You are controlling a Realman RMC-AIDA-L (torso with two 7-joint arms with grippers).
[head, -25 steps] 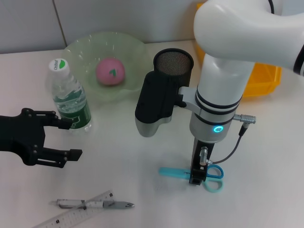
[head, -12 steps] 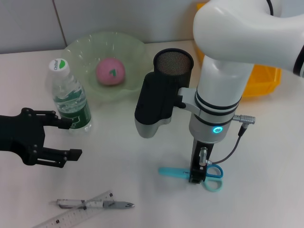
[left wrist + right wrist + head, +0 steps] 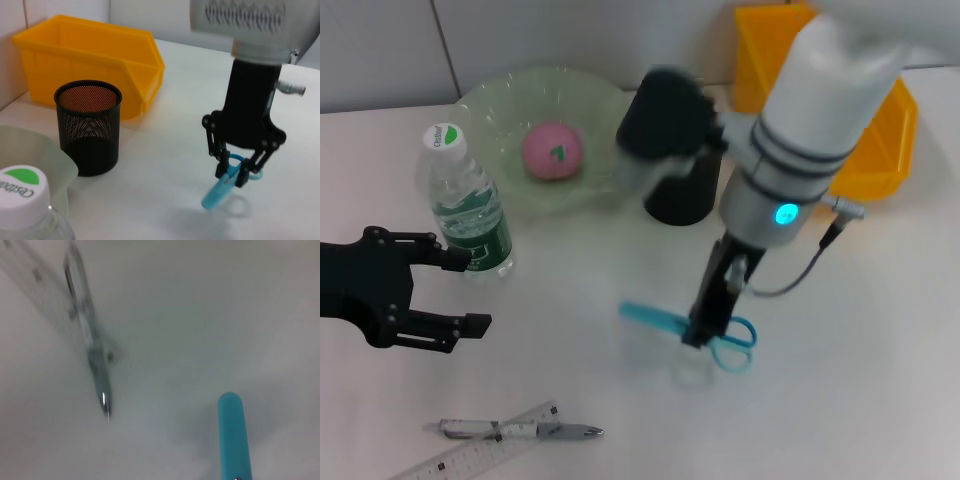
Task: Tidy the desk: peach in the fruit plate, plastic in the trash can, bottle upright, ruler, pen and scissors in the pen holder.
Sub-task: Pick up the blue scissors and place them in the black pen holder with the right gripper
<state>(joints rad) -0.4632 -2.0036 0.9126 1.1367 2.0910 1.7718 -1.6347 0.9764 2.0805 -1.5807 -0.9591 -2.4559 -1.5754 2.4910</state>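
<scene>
A: Right end effector (image 3: 698, 335) is clamped on the scissors (image 3: 665, 322), near the pivot, with the teal loops behind the fingers. The pair hangs clear of the bench (image 3: 880, 380); the shadow below shows the gap.

B: Handling?

A: Probably light and stiff, with slick plastic handles. Held off-centre, so the sheathed blade end droops and could swivel in the grip. Best dropped blade-first.

B: Target?

A: Pen holder (image 3: 88, 129), black mesh, empty as far as visible, near and behind the scissors. Narrow mouth, likely to tip if clipped.

B: Obstacles?

A: Yellow bin (image 3: 840, 110) just beside the holder, fruit plate (image 3: 500, 105) with the peach (image 3: 552, 151) on the other side. Bottle (image 3: 467, 210) upright. Pen (image 3: 520, 430) and ruler (image 3: 485, 452) lie touching, well apart.

B: Left?

A: Left end effector (image 3: 470, 290) is open beside the bottle, idle.
</scene>
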